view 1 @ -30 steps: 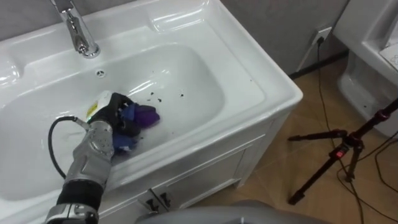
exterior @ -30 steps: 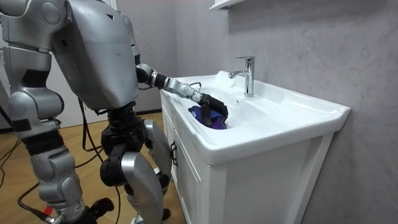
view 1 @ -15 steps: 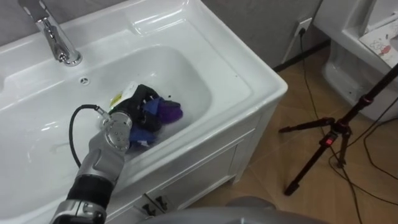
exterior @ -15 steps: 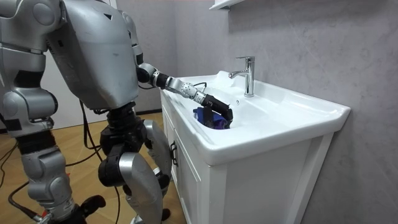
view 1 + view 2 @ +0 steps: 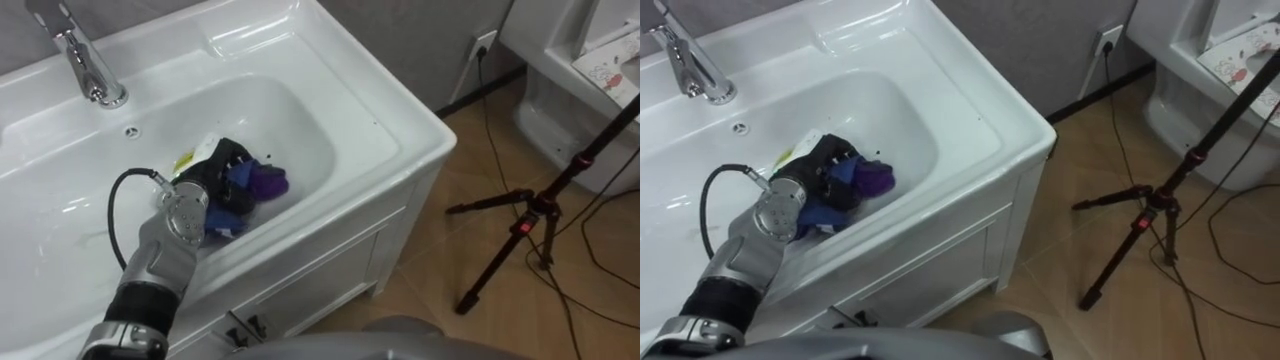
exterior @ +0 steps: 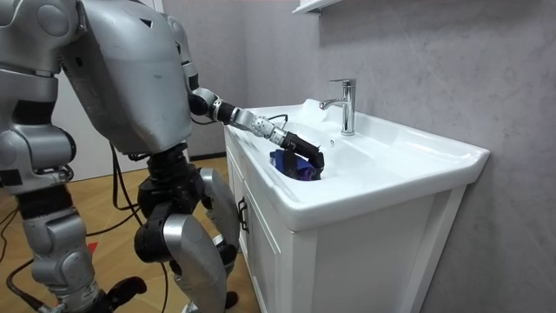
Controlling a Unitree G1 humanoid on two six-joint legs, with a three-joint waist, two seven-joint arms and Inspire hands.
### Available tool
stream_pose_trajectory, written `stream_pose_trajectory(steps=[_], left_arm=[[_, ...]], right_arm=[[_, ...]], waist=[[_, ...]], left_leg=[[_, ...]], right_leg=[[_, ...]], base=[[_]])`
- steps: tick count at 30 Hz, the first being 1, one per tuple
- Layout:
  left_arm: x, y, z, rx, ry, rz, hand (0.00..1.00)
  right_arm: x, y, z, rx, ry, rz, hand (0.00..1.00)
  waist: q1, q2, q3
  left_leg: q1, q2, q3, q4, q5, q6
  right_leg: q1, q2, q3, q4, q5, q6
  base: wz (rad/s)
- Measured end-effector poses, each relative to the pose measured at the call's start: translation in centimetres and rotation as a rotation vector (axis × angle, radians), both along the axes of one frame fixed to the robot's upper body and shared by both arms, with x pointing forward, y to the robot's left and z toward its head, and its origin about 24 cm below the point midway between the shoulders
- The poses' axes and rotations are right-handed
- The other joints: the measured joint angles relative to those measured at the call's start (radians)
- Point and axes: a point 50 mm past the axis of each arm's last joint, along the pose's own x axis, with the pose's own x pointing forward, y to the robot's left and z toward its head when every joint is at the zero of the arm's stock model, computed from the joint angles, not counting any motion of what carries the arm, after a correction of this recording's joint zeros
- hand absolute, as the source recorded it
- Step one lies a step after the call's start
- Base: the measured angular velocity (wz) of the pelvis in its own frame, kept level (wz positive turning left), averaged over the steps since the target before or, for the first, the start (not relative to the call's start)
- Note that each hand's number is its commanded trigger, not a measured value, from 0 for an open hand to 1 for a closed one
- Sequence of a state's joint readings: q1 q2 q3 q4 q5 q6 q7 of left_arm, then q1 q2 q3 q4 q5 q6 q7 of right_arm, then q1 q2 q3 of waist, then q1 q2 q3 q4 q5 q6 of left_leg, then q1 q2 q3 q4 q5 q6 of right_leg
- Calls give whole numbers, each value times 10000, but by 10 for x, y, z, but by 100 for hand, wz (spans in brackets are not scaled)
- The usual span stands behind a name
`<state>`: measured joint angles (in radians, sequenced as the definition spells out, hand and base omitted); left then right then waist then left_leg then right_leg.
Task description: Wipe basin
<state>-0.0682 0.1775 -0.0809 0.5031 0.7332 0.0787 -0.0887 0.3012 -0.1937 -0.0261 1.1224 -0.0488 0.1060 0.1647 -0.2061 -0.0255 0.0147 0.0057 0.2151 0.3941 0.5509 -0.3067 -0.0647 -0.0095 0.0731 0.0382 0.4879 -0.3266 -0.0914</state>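
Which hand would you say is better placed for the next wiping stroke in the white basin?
Left: the left hand already grips the blue-purple cloth inside the white basin.

At right we see a black tripod (image 5: 527, 222) standing on the wooden floor (image 5: 430, 280). Toward the upper right we find a wall socket (image 5: 484, 42) and, further right, a white fixture (image 5: 555, 90).

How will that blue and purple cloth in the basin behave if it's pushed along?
Probably floppy: the cloth bunches in folds in the left hand. Likely light, and it should slide easily on the glossy basin.
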Motion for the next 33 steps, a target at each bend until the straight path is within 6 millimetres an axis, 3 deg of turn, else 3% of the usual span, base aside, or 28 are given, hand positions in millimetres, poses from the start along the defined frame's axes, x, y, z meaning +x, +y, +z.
stream_pose_trajectory(steps=[4,7,12,15,17,25,28,33], left_arm=[[-4,7,-5,336,21,156,100],[-21,31,-15,1028,376,882,100],[-67,107,-19,3105,990,2675,100],[-84,130,-15,3832,1063,3303,100],[-86,132,-13,4173,943,3259,100],[-93,141,-10,5057,1007,2933,100],[-93,145,-7,5189,983,2952,100],[-88,147,-3,5237,824,2921,100]], right_arm=[[-4,-1,1,-32,85,-183,0],[-8,-6,2,-235,55,-712,0],[-12,-20,7,-794,41,-1141,0],[-17,-27,10,-1143,70,-1334,0],[-21,-29,11,-1303,158,-1408,0],[-18,-47,19,-1963,-537,-2361,0],[-18,-49,20,-2004,-696,-2751,0],[-15,-48,19,-1957,-824,-2829,0]], waist=[[198,16,-11],[464,97,-57],[778,258,-176],[958,387,-222],[1067,465,-263],[1246,785,-286],[1353,892,-274],[1437,994,-273]], left_leg=[[72,-3,30,-21,1,-2],[78,42,-2,-4,5,-9],[87,21,-440,-48,52,-90],[187,13,-433,-84,53,-99],[256,29,-435,-150,56,-102],[185,105,-435,-181,48,-124],[217,32,-475,-379,73,-245],[-159,-46,-1081,-145,83,-258]], right_leg=[[-20,4,50,93,-13,-20],[-37,104,167,104,-10,-114],[3,296,451,117,22,-134],[83,296,450,59,65,-172],[140,322,437,-58,139,-174],[-16,359,396,3,158,-252],[-125,341,374,77,154,-250],[-215,341,235,116,103,-333]], base=[[-7],[-10],[-13],[0],[0],[-7],[1],[10]])
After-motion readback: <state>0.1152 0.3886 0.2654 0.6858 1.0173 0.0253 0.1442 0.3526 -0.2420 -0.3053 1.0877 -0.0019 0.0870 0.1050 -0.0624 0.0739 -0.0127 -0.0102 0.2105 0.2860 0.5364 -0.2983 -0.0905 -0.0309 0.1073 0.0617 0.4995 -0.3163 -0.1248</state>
